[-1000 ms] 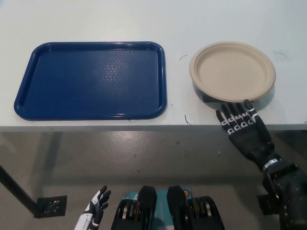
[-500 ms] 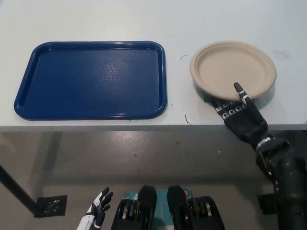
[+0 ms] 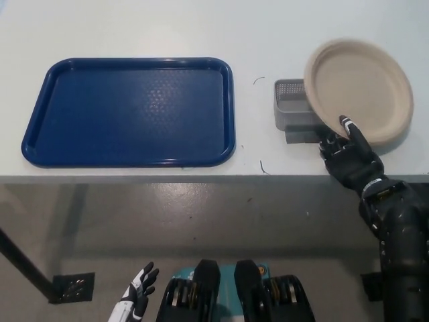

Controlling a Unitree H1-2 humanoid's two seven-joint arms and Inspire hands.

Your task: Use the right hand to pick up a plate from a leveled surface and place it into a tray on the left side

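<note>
Plate (image 3: 358,87): beige, round, with a raised rim; at the right of the table, tilted so its inner face shows toward the camera. Its near edge sits in the right hand and its left edge overlaps the grey box.
Right hand (image 3: 348,155): black, reaching up from the lower right over the table's front edge. It grips the plate at the near rim, one finger lying on the plate's inner face, the others under the rim and out of sight.
Grey box (image 3: 289,105): small, rectangular, with an open top and a mesh-like wall; on the table just left of the plate and partly covered by it. A darker base shows at its near side.
Tray (image 3: 127,64): dark blue, rectangular with rounded corners and a textured floor; flat on the left half of the table, well apart from the plate.
Table (image 3: 201,27): pale, light grey-white; its front edge runs across the middle of the view, with a few small dark marks between tray and box.
Left hand (image 3: 137,297): white, resting low at the bottom left, below the table edge, fingers spread and holding nothing.
Floor (image 3: 201,221): grey, visible under the table edge.
</note>
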